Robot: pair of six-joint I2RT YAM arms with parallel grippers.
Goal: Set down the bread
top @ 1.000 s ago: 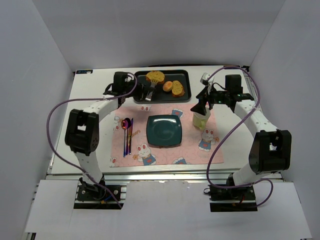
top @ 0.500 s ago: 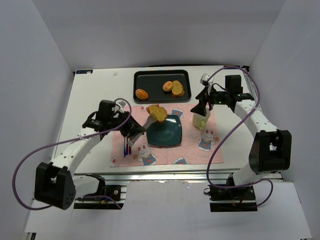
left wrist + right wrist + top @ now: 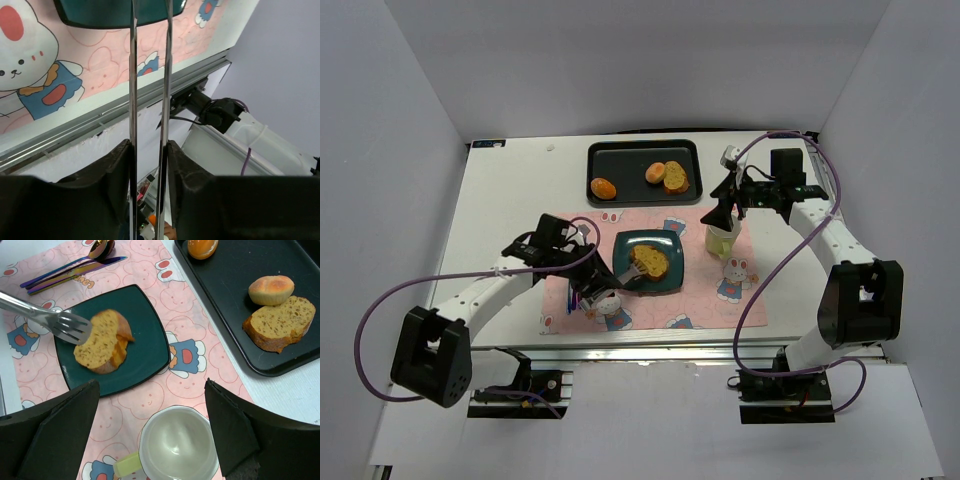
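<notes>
The bread (image 3: 650, 261), a long golden-brown toasted slice, lies on the dark teal plate (image 3: 632, 245) on the pink placemat. My left gripper (image 3: 598, 290) is at the plate's near left corner, opening on metal tongs (image 3: 625, 277) whose forked tip touches the bread's left end. The right wrist view shows the bread (image 3: 102, 342) on the plate (image 3: 145, 325) with the fork tip (image 3: 65, 324) against it. In the left wrist view my left gripper (image 3: 148, 145) holds the tongs' two blades (image 3: 133, 75). My right gripper (image 3: 722, 215) is open and empty above a cup.
The white cup (image 3: 177, 445) with a green handle stands right of the plate. The black tray (image 3: 630, 165) at the back holds a shorter toasted slice (image 3: 676, 178) and two round rolls (image 3: 604, 188) (image 3: 655, 172). Cutlery (image 3: 70, 270) lies left of the plate.
My left arm swung from the tray to the plate, carrying the bread in the tongs, and lowered it onto the plate. A roll now sits at the tray's left. The right arm has not moved.
</notes>
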